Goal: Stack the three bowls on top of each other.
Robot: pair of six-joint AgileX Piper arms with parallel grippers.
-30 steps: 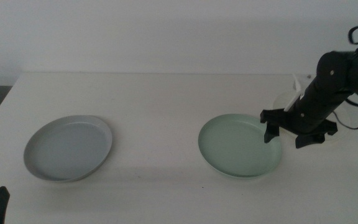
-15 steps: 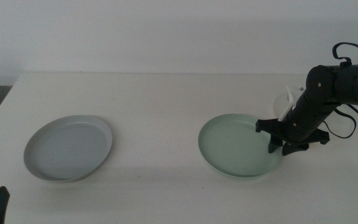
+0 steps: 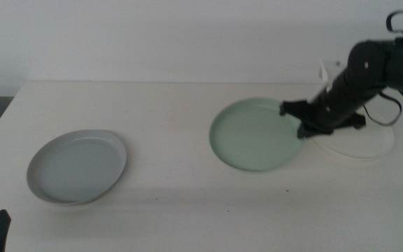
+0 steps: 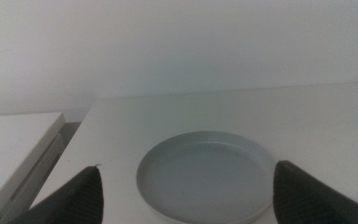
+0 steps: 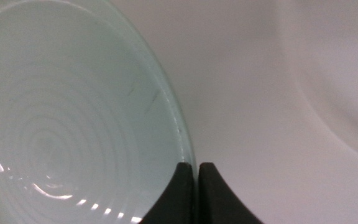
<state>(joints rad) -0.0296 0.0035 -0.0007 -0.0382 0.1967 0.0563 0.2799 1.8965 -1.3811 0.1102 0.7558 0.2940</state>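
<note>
Right end effector clenched on mint bowl rim at bowl's 3 o'clock, bowl tilted. White bowl on table just beyond, 3 o'clock side. Grey bowl far off at 9 o'clock. Left end effector released, spread wide, waiting before grey bowl.

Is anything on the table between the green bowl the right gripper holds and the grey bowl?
Nothing visible. The right gripper pinches the rim of the green bowl; only bare table lies between it and the grey bowl.
</note>
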